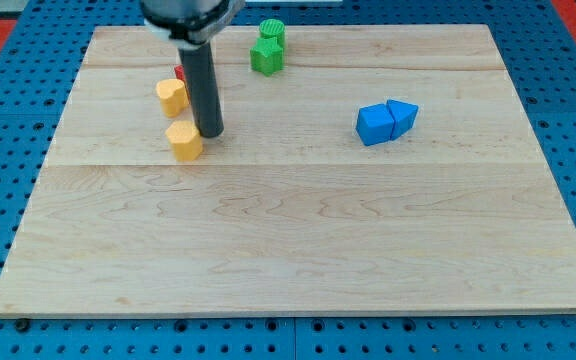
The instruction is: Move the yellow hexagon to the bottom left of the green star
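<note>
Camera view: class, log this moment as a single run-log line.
my tip: right of yellow hexagon | green star: top, far from hexagon | move: not yet done

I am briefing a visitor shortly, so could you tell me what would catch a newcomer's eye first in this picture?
Most striking is the dark rod coming down from the view's top, my tip resting just right of the lower yellow block, with a second yellow block and a mostly hidden red block close above. Two green blocks sit near the board's top edge, and two blue blocks touch at the right.
</note>
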Controlling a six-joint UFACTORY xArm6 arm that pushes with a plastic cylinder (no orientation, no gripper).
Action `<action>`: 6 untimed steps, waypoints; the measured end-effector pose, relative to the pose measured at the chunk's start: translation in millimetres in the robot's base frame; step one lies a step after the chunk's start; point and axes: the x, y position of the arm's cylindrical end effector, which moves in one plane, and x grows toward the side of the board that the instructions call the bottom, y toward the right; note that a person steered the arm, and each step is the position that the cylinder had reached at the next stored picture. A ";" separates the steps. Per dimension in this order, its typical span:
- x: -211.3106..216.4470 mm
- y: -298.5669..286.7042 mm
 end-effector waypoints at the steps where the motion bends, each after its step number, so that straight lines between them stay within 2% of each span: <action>1: 45.9 19.7; 2: 51.2 -43.9; 3: 13.5 -35.2; 4: -47.2 20.4; 5: -31.2 -2.5; 6: -65.1 6.4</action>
